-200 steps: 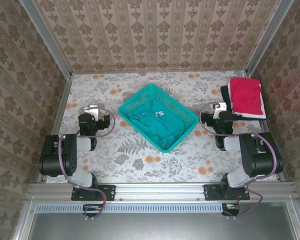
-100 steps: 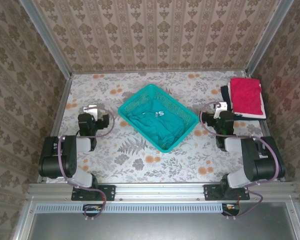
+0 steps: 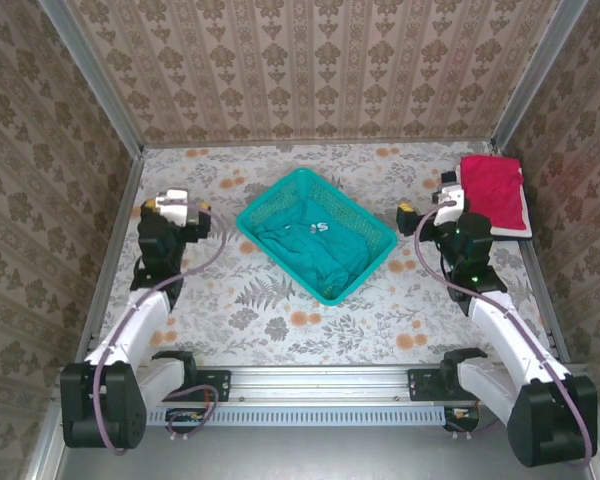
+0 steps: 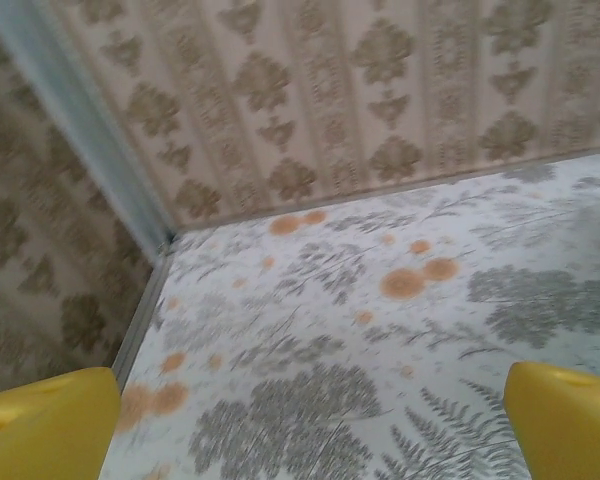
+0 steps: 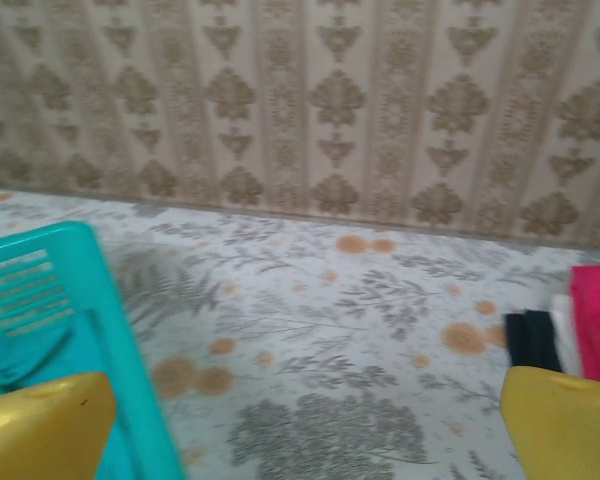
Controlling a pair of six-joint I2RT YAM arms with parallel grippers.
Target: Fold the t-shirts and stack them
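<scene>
Reach step, nothing grasped yet — left gripper (image 3: 170, 203) and right gripper (image 3: 445, 197) both spread wide and empty above the table (image 3: 280, 330), either side of the basket (image 3: 270, 193). The teal tee (image 3: 315, 248) lies crumpled in the basket mid-table; the red tee (image 3: 493, 190) sits folded on a dark tee (image 5: 528, 338) by the far-right corner. Next, likely: pinch the teal tee and lift it out to flatten near the front edge.

Soft cloth, hard plastic, matt print

I'm seeing the teal t-shirt (image 3: 320, 250) lying as soft, crumpled matt cloth in a smooth plastic mesh basket (image 3: 270, 193). The red t-shirt (image 3: 493, 190) is looking like smooth folded cloth. The table (image 3: 280, 330) is wearing a matt floral covering, the front rail (image 3: 320, 383) is showing brushed metal, and the fingers (image 4: 50, 425) of my left tool (image 4: 310, 440) are showing smooth yellow plastic.
</scene>
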